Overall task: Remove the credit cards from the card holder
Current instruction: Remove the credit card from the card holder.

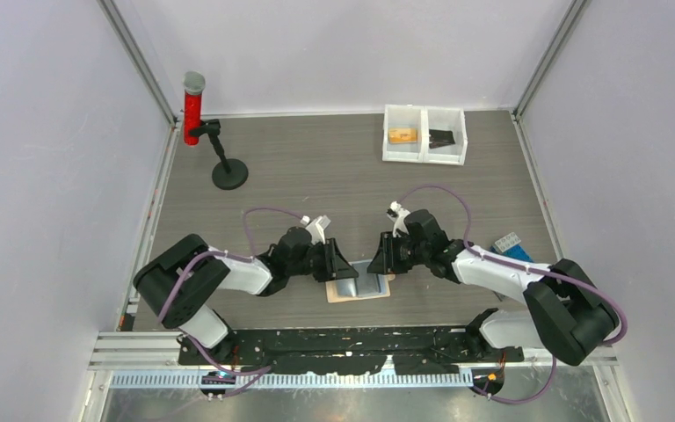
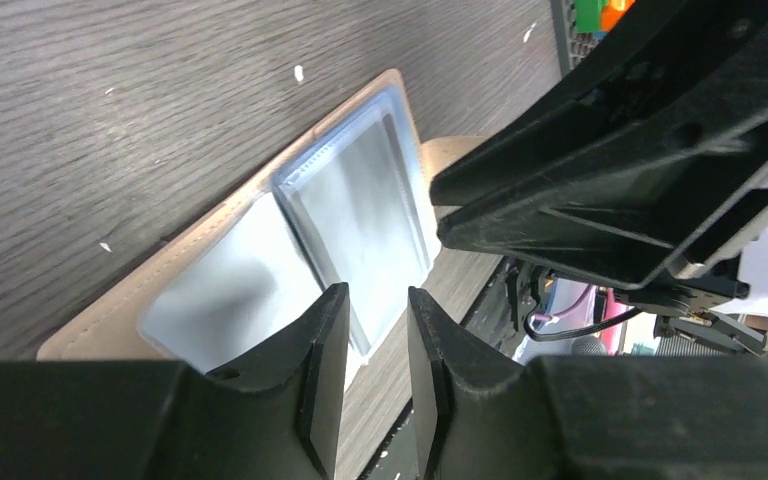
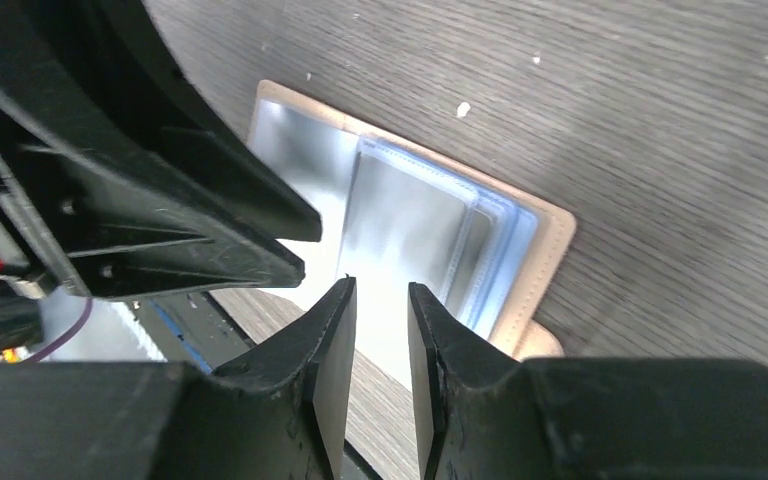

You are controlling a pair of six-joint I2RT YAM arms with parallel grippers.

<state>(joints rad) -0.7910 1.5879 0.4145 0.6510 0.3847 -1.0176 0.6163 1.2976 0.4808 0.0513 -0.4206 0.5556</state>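
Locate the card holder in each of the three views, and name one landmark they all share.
Top external: the card holder lies open at lower centre, glossy pockets up.
Left wrist: centre-left of the picture, tan border toward the lower left.
Right wrist: centre of the picture, tan border along its right side.
Shared landmark: the grey wood-grain table under it.

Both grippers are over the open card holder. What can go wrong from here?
1. The left gripper and right gripper face each other closely above the card holder; they may collide.
2. The plastic sleeves are glossy and stacked, and no card edge shows clearly; a grip may catch a sleeve and drag the whole holder.
3. Both jaws stand narrowly open: little margin for aiming.
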